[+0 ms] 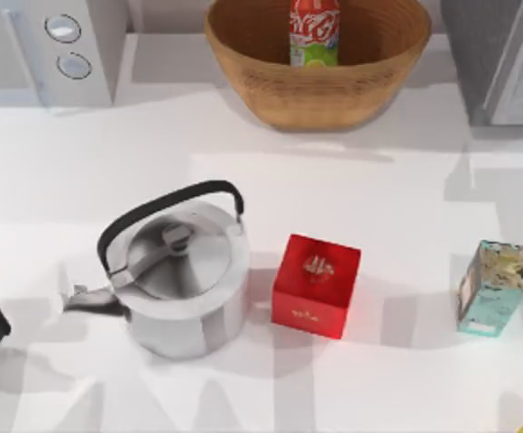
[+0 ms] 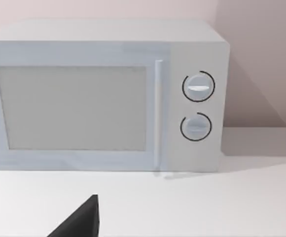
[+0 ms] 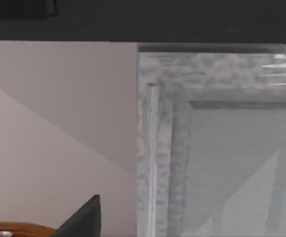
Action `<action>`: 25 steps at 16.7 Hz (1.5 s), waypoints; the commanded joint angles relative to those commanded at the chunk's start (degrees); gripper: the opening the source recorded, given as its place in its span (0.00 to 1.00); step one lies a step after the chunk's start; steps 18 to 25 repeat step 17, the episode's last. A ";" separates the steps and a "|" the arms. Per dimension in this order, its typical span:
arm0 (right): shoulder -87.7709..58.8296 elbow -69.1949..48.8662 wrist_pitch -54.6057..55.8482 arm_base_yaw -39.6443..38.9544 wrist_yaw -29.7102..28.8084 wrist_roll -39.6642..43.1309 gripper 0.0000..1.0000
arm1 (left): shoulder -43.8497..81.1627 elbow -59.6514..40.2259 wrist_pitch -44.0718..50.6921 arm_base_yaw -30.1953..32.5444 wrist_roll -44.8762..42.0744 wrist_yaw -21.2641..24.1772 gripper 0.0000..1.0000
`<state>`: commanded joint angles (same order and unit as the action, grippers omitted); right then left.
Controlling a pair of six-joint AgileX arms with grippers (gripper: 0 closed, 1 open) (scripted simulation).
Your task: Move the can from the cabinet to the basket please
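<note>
The can (image 1: 314,33) stands upright inside the basket (image 1: 243,63) at the back of the bench (image 1: 379,189), clear of the cabinet (image 1: 478,63) at the far right, so the move looks done. The left arm sits low at the bench's left edge, its hand (image 2: 79,222) facing the microwave (image 2: 103,94); the right hand (image 3: 81,219) faces the cabinet door (image 3: 222,163) with a sliver of basket rim beside it. Whether either hand is apart or together cannot be told. The main risk now is probably the retreat: a right arm swinging back close past the basket could clip the rim and tip the tall, narrow can, which stands free on a curved woven floor. Nearer the front, the kettle (image 1: 176,275), red box (image 1: 316,286) and teal carton (image 1: 490,289) stand well apart from the basket and seem out of harm's way unless an arm sweeps low across the bench.
</note>
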<state>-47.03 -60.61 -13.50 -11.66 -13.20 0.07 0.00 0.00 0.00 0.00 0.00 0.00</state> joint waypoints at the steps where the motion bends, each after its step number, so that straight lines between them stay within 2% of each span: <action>1: 4.17 5.56 1.14 1.05 1.14 0.01 1.00 | 0.00 0.00 0.00 0.00 0.00 0.00 1.00; 8: 32.03 42.96 9.12 8.10 9.04 0.05 1.00 | 0.00 0.00 0.00 0.00 0.00 0.00 1.00; 12: 43.29 56.60 12.35 10.78 12.13 -0.01 1.00 | 0.00 0.00 0.00 0.00 0.00 0.00 1.00; 15: 46.92 60.50 13.47 11.63 13.17 -0.07 1.00 | 0.00 0.00 0.00 0.00 0.00 0.00 1.00; 25: 47.03 60.61 13.50 11.66 13.20 -0.07 1.00 | 0.00 0.00 0.00 0.00 0.00 0.00 1.00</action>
